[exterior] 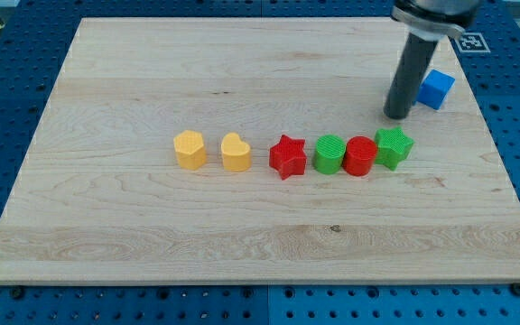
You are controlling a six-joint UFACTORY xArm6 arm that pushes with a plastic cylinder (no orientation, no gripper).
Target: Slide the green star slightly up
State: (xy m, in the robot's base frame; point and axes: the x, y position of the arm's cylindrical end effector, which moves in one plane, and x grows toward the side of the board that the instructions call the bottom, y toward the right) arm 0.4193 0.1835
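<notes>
The green star (394, 146) sits at the right end of a row of blocks on the wooden board (242, 244). It touches a red cylinder (360, 156) on its left. My tip (396, 116) stands on the board just above the green star, a small gap apart from it. The rod rises toward the view's top right.
The row runs leftward: green cylinder (329, 154), red star (287, 157), yellow heart (236, 153), yellow hexagon-like block (190, 149). A blue cube (437, 88) lies right of the rod near the board's right edge. A fiducial marker (469, 41) sits at the top right corner.
</notes>
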